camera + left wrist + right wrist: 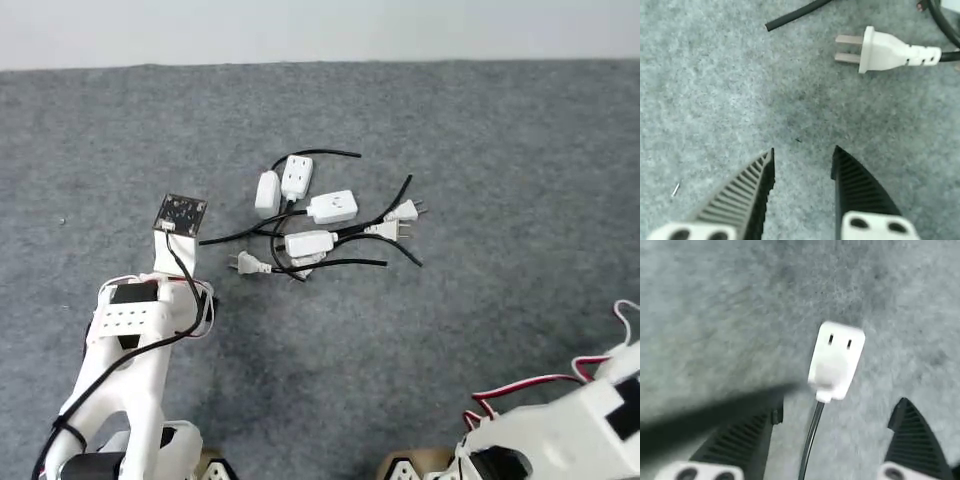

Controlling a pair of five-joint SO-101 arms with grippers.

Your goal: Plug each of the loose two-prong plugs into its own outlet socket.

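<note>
Several white outlet sockets and three loose white two-prong plugs lie tangled with black cords mid-table. One plug (246, 263) lies at the cluster's left edge, and two more plugs (404, 211) (385, 230) lie at its right. In the left wrist view that left plug (885, 50) lies on the carpet just beyond my open left gripper (803, 150), apart from its fingers. The left arm (150, 310) stands just left of the cluster. My right gripper (840, 407) is wide open. A white socket (836, 360) with two slots lies past its fingers, its black cord running back between them.
Grey carpet (500, 150) covers the whole table. A loose black cord end (795, 15) lies near the left plug. The right arm (560, 425) sits at the front right corner. A dark blurred cord (715, 415) crosses in front of one right finger.
</note>
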